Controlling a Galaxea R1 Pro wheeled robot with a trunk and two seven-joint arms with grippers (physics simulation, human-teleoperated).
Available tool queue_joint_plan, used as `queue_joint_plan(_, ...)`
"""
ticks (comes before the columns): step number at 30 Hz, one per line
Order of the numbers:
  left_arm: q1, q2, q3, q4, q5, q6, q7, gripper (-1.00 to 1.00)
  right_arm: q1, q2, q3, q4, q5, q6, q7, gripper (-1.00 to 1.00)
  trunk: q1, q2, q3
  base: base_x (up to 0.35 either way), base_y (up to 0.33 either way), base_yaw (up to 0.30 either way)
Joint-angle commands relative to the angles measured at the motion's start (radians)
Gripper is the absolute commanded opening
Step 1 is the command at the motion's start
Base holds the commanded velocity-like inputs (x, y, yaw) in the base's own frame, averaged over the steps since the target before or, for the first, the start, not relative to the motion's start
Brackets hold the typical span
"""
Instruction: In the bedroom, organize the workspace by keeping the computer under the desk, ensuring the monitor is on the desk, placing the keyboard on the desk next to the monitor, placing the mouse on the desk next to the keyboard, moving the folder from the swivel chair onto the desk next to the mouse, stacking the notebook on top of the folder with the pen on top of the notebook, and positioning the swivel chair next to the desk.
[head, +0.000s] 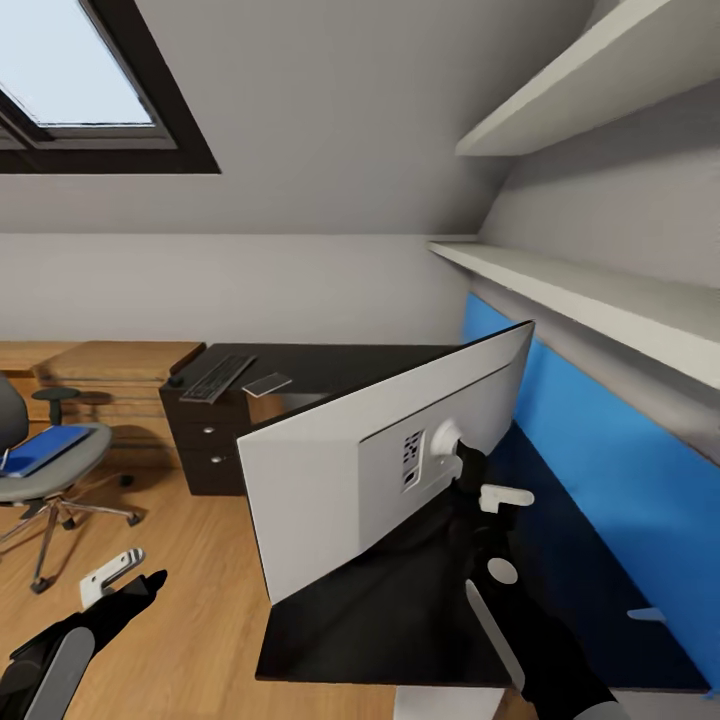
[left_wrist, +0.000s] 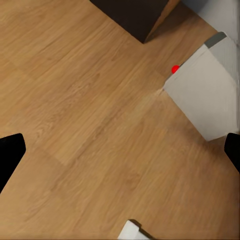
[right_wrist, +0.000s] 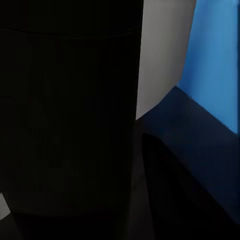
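The monitor (head: 380, 460) shows its white back and hangs tilted over the black desk (head: 330, 362). My right gripper (head: 466, 472) is shut on the monitor's stand neck, and the right wrist view is mostly dark. The keyboard (head: 217, 378) lies at the desk's far end beside the grey notebook (head: 267, 383), with a small dark mouse (head: 176, 380) at the corner. On the swivel chair (head: 55, 480) at the left rests the blue folder (head: 45, 448). My left gripper (head: 125, 582) hangs open low over the floor. The left wrist view shows the grey computer (left_wrist: 207, 92) on the floor.
Two white wall shelves (head: 600, 300) jut out above the desk's blue back panel (head: 600, 450). A dark drawer unit (head: 205, 440) stands under the desk's far end, with a light wooden dresser (head: 110, 362) behind it. A skylight (head: 80, 90) sits in the sloped ceiling.
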Motion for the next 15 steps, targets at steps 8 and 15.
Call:
queue_joint_plan(8, -0.001, 0.0, 0.0, -0.002, 0.011, 0.005, 0.008, 1.0, -0.001, -0.002, 0.004, 0.009, 0.002, -0.005, -0.014, -1.0, 0.0, -0.001, -0.001, 0.199, -0.223, 0.0)
queue_joint_plan(15, -0.001, 0.0, 0.001, -0.002, 0.011, 0.005, 0.007, 1.0, -0.001, -0.002, 0.004, 0.009, 0.002, -0.005, -0.014, -1.0, 0.0, -0.001, -0.001, 0.292, -0.069, 0.0)
